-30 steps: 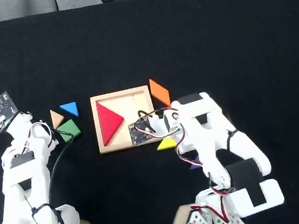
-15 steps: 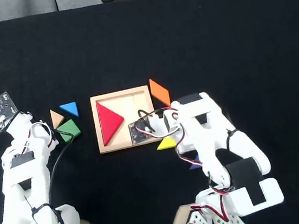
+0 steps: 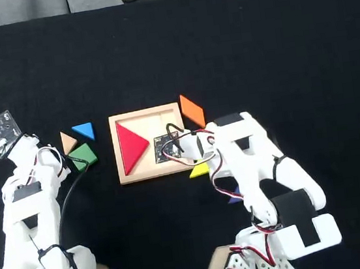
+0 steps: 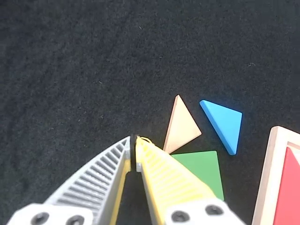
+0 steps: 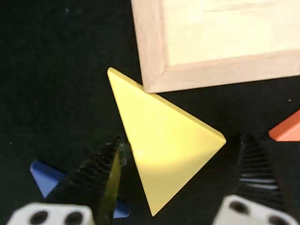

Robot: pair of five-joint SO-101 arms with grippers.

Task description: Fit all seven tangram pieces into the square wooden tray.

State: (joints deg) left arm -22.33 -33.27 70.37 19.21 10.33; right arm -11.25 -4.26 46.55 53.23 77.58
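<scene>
Brackets the yellow triangle (image 5: 159, 136) with the right gripper (image 5: 182, 143), jaws wide apart, probably to pinch it, just beside the near right corner of the tray (image 5: 152, 47). Parks the left gripper (image 4: 133, 147), jaws together, near the green square (image 4: 199, 168) at left, clear of the work.

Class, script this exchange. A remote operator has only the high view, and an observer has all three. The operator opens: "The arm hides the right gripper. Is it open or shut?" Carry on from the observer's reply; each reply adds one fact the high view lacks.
Observer: The right gripper is open, with a finger on either side of the yellow triangle.
Operator: Is that triangle inside the tray?
Observer: No. It lies outside, and one edge looks to touch the outer corner of the tray.
Operator: And the left gripper?
Observer: The left gripper is shut on nothing, over the cloth beside the green square.
</scene>
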